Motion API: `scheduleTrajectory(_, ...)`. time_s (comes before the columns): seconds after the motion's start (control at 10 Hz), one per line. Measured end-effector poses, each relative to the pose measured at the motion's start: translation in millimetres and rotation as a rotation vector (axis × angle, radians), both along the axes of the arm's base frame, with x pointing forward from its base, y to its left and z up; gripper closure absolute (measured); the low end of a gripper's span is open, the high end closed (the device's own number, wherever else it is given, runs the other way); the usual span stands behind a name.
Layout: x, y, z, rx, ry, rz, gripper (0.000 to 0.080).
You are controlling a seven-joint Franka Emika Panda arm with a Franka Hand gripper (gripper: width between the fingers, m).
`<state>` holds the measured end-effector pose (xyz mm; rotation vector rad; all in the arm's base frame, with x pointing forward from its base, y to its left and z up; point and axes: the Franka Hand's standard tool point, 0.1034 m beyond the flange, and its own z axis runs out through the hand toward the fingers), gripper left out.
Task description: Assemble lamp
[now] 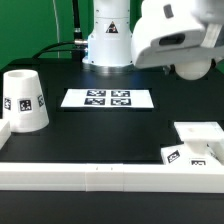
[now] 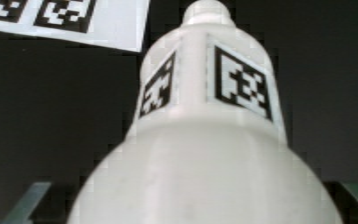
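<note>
The white bulb [image 2: 202,130] fills the wrist view. It is long and round-tipped, with black-and-white tags on its neck. My gripper [image 2: 194,205] is shut on its wide lower body, with a finger dimly showing on each side. In the exterior view the gripper [image 1: 195,68] hangs above the table at the exterior view's right, and the bulb's round body shows below the arm's white housing. The tapered shade [image 1: 25,100] stands on the table at the exterior view's left. The flat square base [image 1: 198,132] lies at the right, below the gripper, with a tag at its near corner.
The marker board [image 1: 108,98] lies flat at mid-table and also shows in the wrist view [image 2: 51,20] left of the bulb's tip. A long white border rail [image 1: 90,176] runs along the front edge. The robot's pedestal [image 1: 108,45] stands at the back.
</note>
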<state>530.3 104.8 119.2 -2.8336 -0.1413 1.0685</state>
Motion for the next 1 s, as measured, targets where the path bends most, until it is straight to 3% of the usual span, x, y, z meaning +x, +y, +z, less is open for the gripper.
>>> scheduleTrajectory(0.1,1.5,0.1,-1.2,0.0,-0.011,-0.002,0.0223)
scheduleTrajectory(0.4,20.4,-2.3,-1.1,0.011,-0.27,-0.021,0.0223)
scheduleTrajectory(0.5,26.5,-10.4,3.5,0.03,-0.331,0.002,0.0223)
scheduleTrajectory(0.8,56.5,-17.0,36.8,0.04,-0.515,0.02,0.0223)
scheduleTrajectory(1.0,66.9,-18.5,35.8,0.037,-0.681,-0.003,0.0223)
